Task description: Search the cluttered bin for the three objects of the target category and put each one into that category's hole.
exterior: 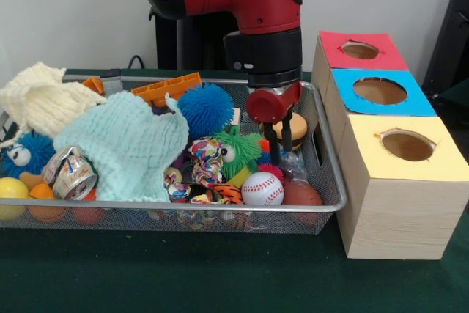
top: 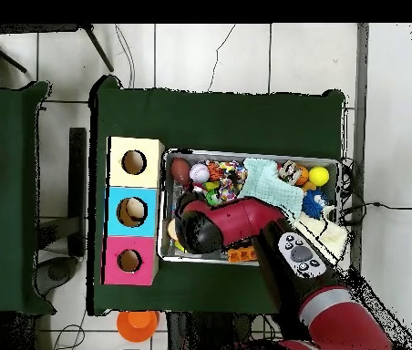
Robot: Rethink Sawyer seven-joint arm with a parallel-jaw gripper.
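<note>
A wire mesh bin holds mixed clutter. My gripper hangs in its right part, open, with nothing between the black fingers. Just behind them lies a tan burger-like toy. Below and in front sit a baseball and a brown football. A green fuzzy toy is just left of the gripper. To the right of the bin stands a wooden box with red, blue and yellow holes. In the overhead view the arm hides the gripper.
Also in the bin are a blue spiky ball, a mint knit cloth, a cream knit cloth, a crushed can, a yellow ball and an orange block. Overhead, the box touches the bin's left side.
</note>
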